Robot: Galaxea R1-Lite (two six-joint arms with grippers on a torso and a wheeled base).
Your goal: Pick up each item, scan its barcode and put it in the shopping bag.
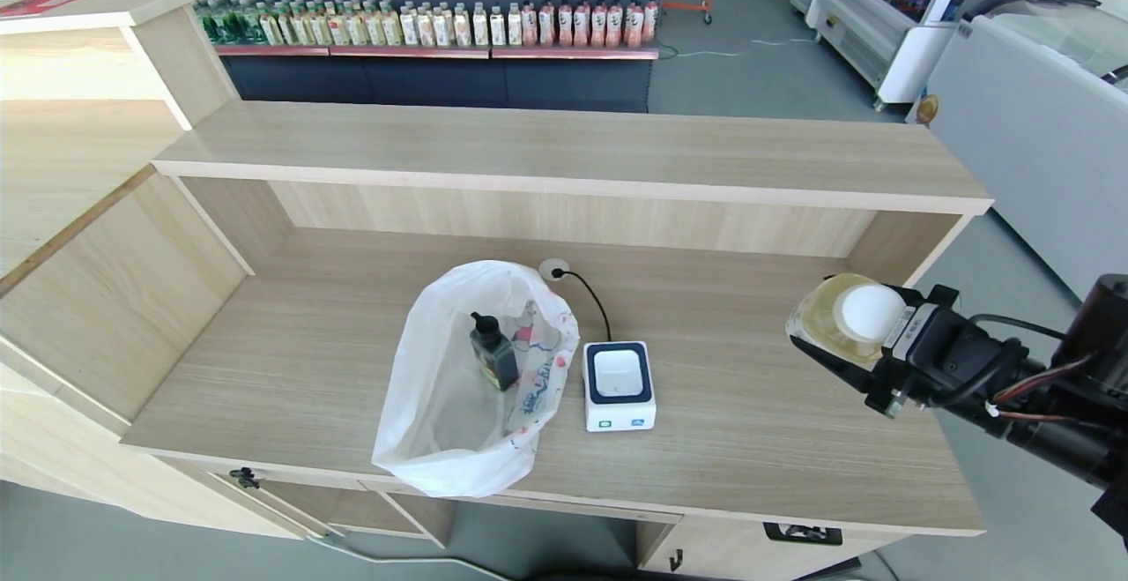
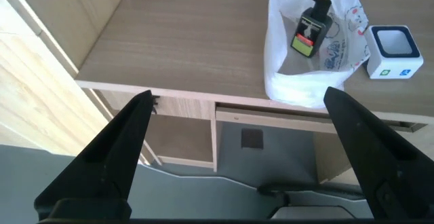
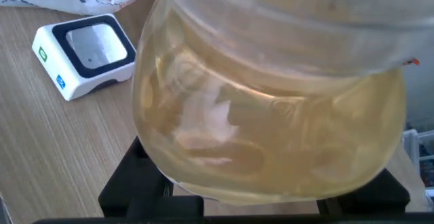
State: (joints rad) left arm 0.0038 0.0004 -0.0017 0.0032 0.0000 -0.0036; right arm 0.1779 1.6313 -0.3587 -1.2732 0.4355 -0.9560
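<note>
The clear jar [image 1: 828,316] with a white lid and pale yellow contents is up off the counter [image 1: 749,405], out by its right edge, gripped in the right gripper [image 1: 868,338]. The arm comes in from beyond that right edge, wrist roughly level, with the jar lying over so the lid faces up toward the head camera. The black fingers are clamped on the jar's sides. In the right wrist view the jar [image 3: 271,115] looms large and its top is cut off by the frame; what floats inside is too murky to name.

The white barcode scanner [image 1: 619,385] sits mid-counter towards the front edge, window facing up, with a black cable [image 1: 595,299] running back to a hole in the surface. Just beside it stands the white shopping bag [image 1: 441,405], mouth open, its bottom at the front edge. Inside is a dark pump bottle [image 1: 493,356], upright, its lower part in plain view through the open mouth.

The left gripper [image 2: 239,95] hangs out in front of the counter, higher than its front edge, fingers spread wide with nothing between them. Only their dark upper surfaces show.
</note>
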